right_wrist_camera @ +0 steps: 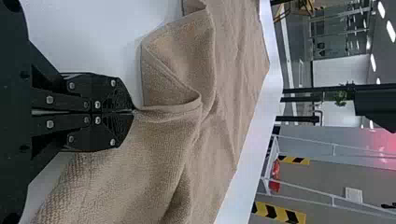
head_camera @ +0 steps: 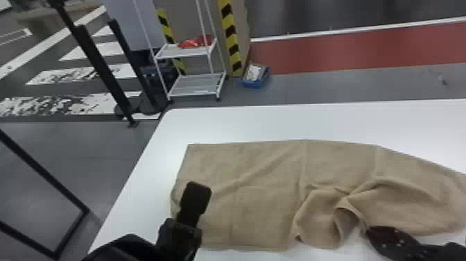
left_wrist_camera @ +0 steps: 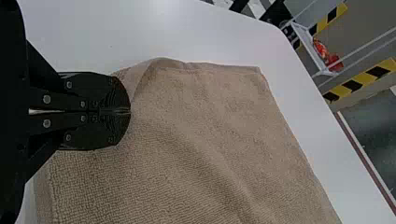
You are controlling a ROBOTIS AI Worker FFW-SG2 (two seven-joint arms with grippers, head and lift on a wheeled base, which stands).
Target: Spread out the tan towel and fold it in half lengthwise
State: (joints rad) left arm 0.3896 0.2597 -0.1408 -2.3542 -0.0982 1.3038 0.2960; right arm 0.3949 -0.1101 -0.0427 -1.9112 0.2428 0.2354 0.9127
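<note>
The tan towel [head_camera: 263,173] lies across the table, fairly flat at its left part and rumpled at right, with a raised, curled fold along the near edge. My left gripper [head_camera: 199,189] is over the towel's near left part. In the left wrist view, that gripper [left_wrist_camera: 130,111] is shut on the towel [left_wrist_camera: 201,140], and a crease runs from its tips to the hem. At the near edge, right of the curled fold, is my right gripper [head_camera: 370,232]. In the right wrist view, the gripper [right_wrist_camera: 134,111] is shut on the edge of the towel [right_wrist_camera: 149,154].
The white table [head_camera: 277,121] has bare surface beyond the towel and to its left. On the floor behind stand a white shelf rack [head_camera: 194,85] with red items, a blue bin [head_camera: 256,83] and black posts [head_camera: 98,64].
</note>
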